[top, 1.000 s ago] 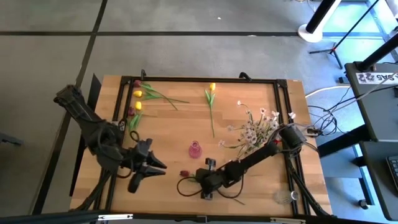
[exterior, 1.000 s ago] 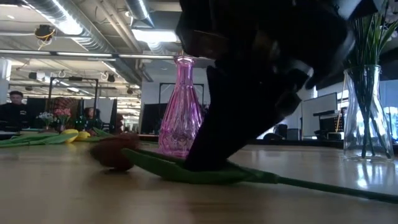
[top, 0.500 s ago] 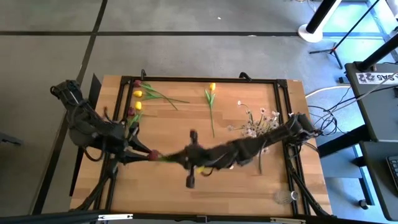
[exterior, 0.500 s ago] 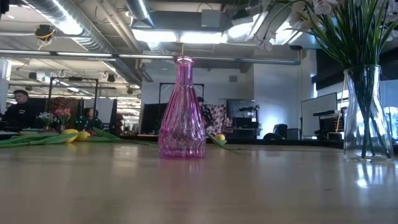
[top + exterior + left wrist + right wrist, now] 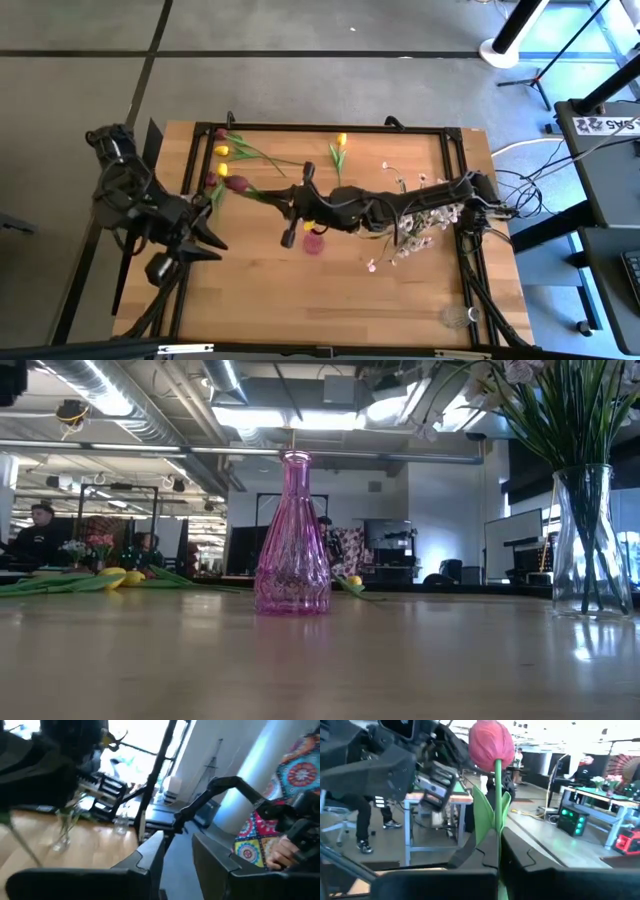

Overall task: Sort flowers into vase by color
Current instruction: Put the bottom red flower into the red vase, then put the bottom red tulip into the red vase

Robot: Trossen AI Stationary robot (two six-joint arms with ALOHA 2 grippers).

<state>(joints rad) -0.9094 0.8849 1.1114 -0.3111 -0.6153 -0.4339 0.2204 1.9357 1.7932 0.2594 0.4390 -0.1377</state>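
right gripper: your right gripper (image 5: 292,203) is stretched across the table, clamped on the stem of a maroon tulip (image 5: 237,184); in the right wrist view the stem runs up between the fingers (image 5: 470,851) with the bloom (image 5: 491,743) above them.
tulip axis: seen from above, the stem runs roughly along the arm's line, bloom leading toward the left side of the table, gripper at the tail end.
pink vase: the pink vase (image 5: 314,241) sits just beside the gripper, on the side nearer the front edge; the bloom points away from it.
key relation: I'd say you need the stem tipped upright and its free end brought over the vase neck (image 5: 293,460); which end goes in depends on how far the stem sticks out behind the fingers, can't tell.
left gripper: your left gripper (image 5: 205,237) waits at the left front, fingers apart, holding nothing; farther from the vase than the right.
other flowers: yellow tulips (image 5: 222,160) lie at back left, one yellow tulip (image 5: 341,140) at back centre, white-pink sprays (image 5: 420,205) under the right arm.
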